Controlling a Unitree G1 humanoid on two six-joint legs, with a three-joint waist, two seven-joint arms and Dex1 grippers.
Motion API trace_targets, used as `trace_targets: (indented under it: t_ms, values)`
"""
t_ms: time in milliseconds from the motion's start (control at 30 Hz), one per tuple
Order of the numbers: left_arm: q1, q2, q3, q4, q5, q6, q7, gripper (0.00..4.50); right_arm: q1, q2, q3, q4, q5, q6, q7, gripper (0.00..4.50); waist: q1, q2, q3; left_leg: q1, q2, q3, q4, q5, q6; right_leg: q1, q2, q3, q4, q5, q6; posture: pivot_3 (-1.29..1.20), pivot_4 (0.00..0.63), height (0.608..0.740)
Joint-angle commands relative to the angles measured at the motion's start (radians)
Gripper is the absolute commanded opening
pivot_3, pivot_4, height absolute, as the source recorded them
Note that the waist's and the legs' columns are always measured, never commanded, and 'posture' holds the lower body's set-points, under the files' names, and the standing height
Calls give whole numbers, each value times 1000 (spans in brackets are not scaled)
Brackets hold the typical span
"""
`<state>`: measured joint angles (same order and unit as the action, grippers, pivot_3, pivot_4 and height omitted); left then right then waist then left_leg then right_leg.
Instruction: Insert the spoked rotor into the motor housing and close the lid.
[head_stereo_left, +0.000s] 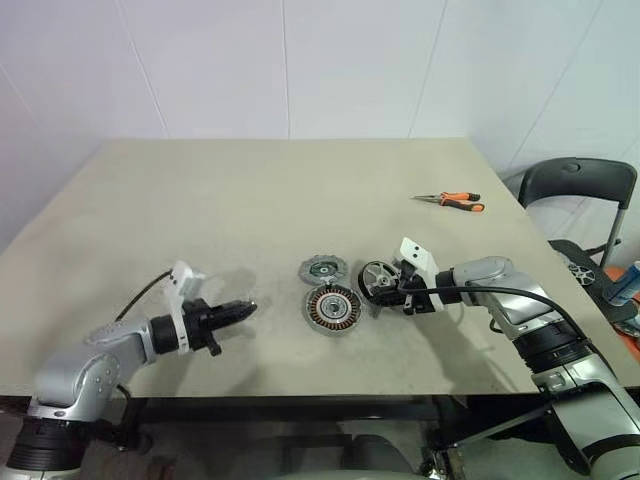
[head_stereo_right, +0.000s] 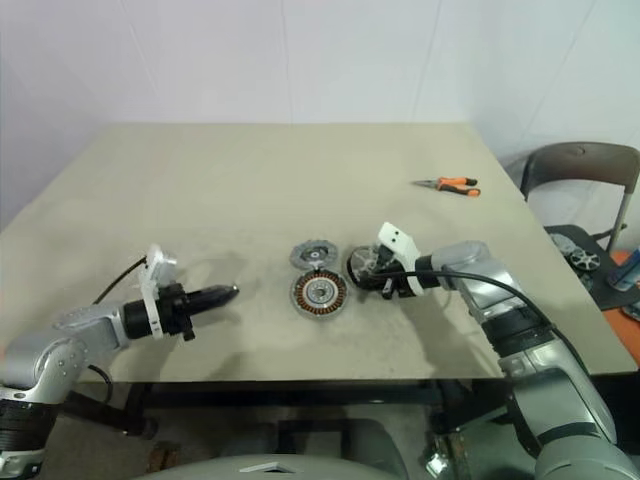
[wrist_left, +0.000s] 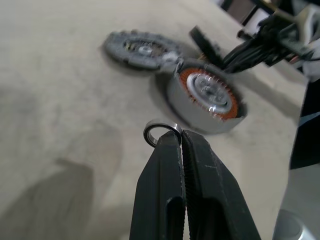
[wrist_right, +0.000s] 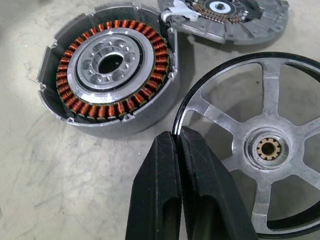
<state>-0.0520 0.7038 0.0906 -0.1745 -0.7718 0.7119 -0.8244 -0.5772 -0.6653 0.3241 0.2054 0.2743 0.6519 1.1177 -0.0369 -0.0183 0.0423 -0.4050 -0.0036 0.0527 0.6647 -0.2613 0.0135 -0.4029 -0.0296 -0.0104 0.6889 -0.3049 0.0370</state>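
- Left gripper (head_stereo_left: 243, 307): over the table (head_stereo_left: 200, 200) close to the near edge, left of the parts. Fingers pressed together, pinching a small thin metal ring (wrist_left: 161, 131) at the tips; the ring is clear in the left wrist view.
- Right gripper (wrist_right: 176, 136): over the near-right part of the table. Fingers pressed together on the dark rim of the spoked rotor (head_stereo_left: 377, 281), which is held on edge, tilted, just right of the motor housing (head_stereo_left: 332, 308).
- Rotor, right wrist view: silver spokes run out from a small hub (wrist_right: 270, 149) with a brass-coloured toothed centre; the grip sits on the rim at the side facing the housing. Cannot tell whether the rotor's lower edge touches the table.
- Motor housing: flat on the table, near-centre, open side up. Ring of copper coils around a metal centre with a hole in the middle.
- Lid (head_stereo_left: 323, 269): flat on the table just behind the housing, toward the far edge; grey, notched rim. In the wrist views its edge looks touching or almost touching the housing wall.
- Pliers (head_stereo_left: 450, 201) with orange handles: well apart from the rest, toward the far right corner.
- Chair (head_stereo_left: 580, 190): dark, beyond the right edge of the table.
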Motion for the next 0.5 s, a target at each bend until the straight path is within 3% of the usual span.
trace_targets:
  t_ms: [33,200,467,500]
  values:
    - [-39,-11,23,11,45,-43,9,9,-23,-19,-38,-24,2,-6,29,250,4,1,0,0,0,0,0,0,0,0,0,0,0,0,-1,0,0,740]
    - [-45,-33,30,5,51,-38,5,0,-3,-79,-28,-78,3,-15,102,1663,15,2,0,-1,0,0,0,0,0,0,-1,0,-1,0,-1,0,0,740]
    - [-43,-67,27,19,78,-49,11,0,-3,-165,-47,-74,-9,-33,166,4456,23,3,0,-1,0,0,-1,0,0,-1,-1,0,-2,-1,-3,0,0,740]
    - [-45,-69,28,21,81,-50,10,0,-5,-163,-50,-70,-12,-33,161,4485,22,3,0,-1,0,0,-1,0,0,-1,-1,0,-2,-1,-3,0,0,740]
